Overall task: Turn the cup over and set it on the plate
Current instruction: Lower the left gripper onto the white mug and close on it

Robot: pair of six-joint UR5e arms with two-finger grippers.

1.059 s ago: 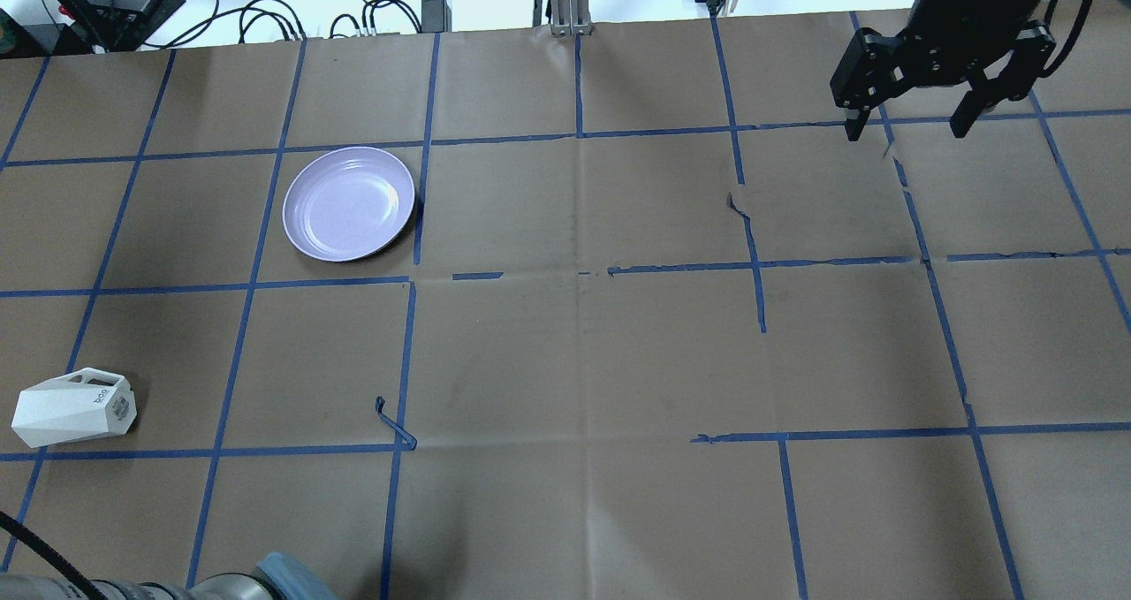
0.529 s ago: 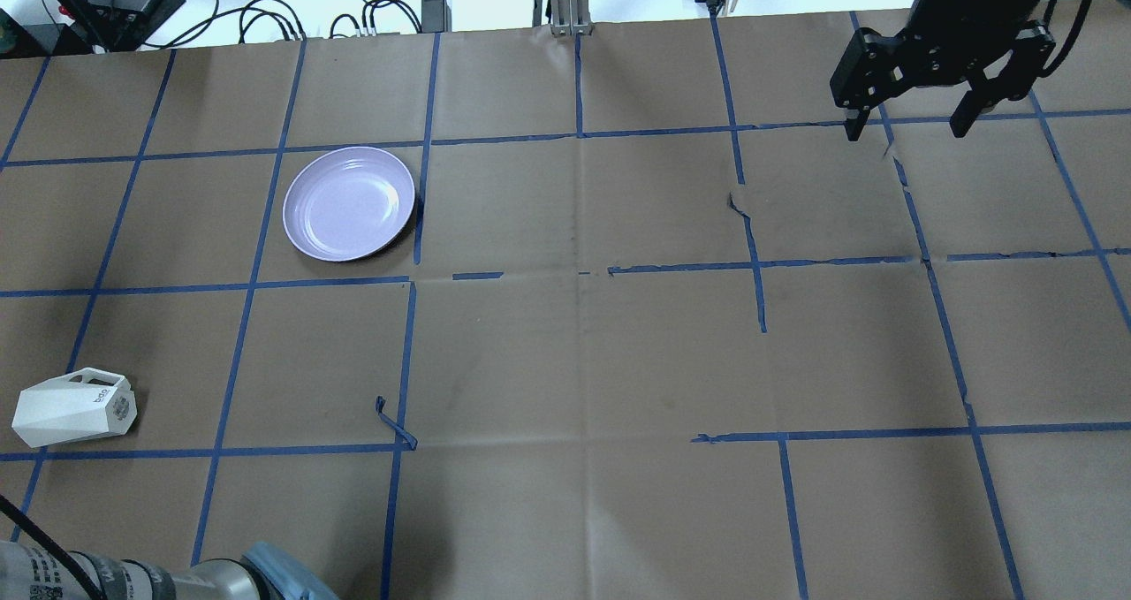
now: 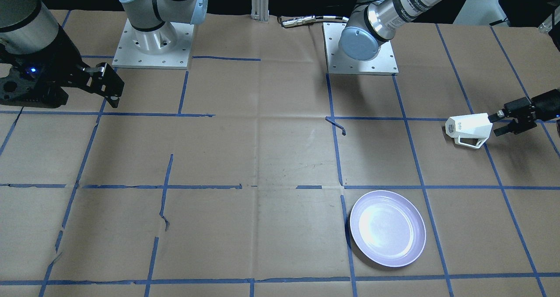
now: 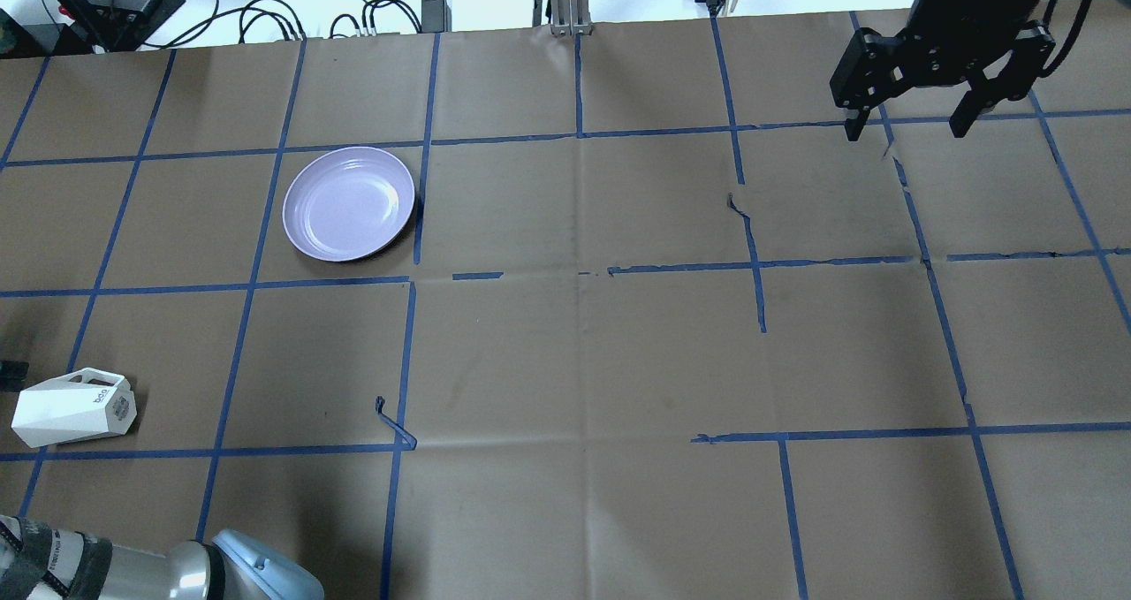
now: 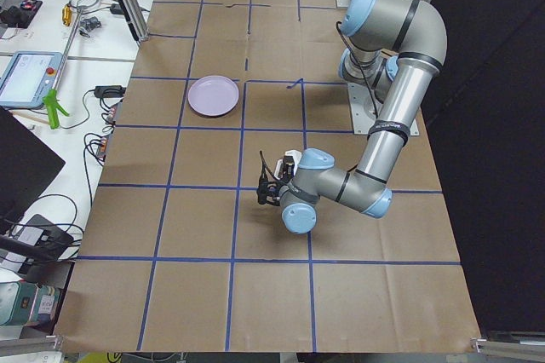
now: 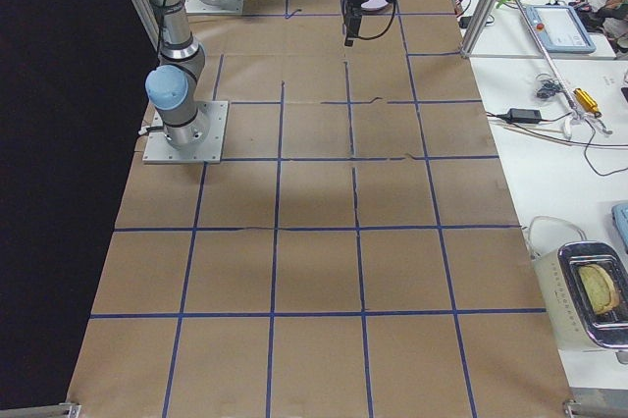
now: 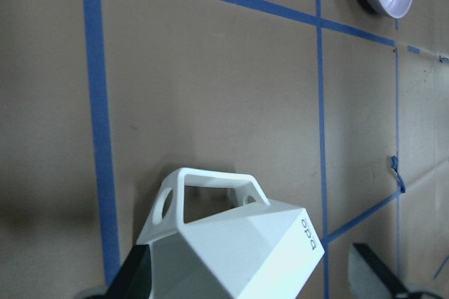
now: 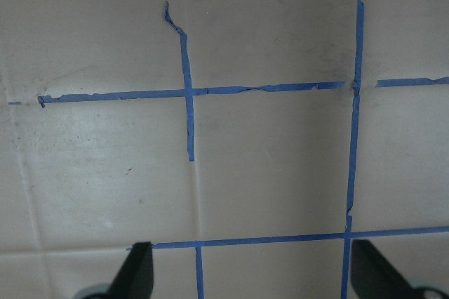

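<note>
Hovering at the cup (image 3: 467, 126), my left gripper (image 3: 493, 125) spread wide, gripping nothing
Cup on its side, well apart from the plate (image 3: 387, 228); my right gripper (image 4: 905, 131) hangs released

1. The cup (image 4: 72, 407) lies on its side on the desk (image 4: 583, 361), at the robot's near left, base toward the right, handle on the far side
2. The left fingers (image 7: 370, 269) flank its wide end
3. The plate (image 4: 348, 203) sits farther forward and rightward, well apart from the cup
4. The right fingers (image 4: 853, 121) hang above the desk's far right
</note>
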